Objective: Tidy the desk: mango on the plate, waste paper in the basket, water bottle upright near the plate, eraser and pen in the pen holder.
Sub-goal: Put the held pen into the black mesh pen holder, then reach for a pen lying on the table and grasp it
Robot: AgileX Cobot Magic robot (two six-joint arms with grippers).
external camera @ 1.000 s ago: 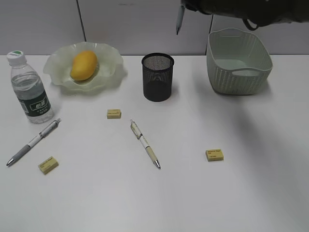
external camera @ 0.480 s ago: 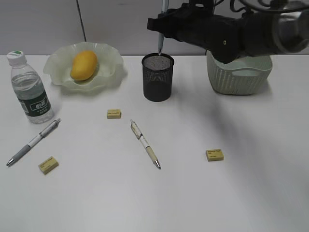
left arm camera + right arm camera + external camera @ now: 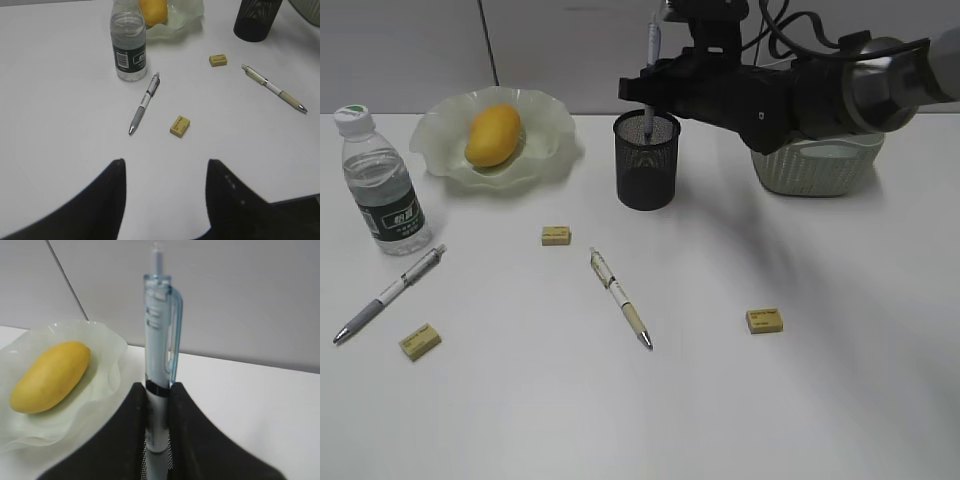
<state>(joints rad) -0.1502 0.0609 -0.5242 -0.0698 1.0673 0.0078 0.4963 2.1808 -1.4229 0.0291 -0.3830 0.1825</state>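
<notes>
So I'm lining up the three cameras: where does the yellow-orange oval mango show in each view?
Exterior view: the yellow-orange oval mango lies upper left, on the translucent pale green ruffled plate.
Left wrist view: only its lower part shows at the top edge, behind the clear water bottle.
Right wrist view: lower left, left of the pale blue pen that the right gripper holds.
Shared landmark: the plate.

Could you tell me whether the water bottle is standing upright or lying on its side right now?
Upright. The water bottle stands on its base on the desk, white cap on top, left of the plate; the left wrist view shows it vertical too.
</notes>
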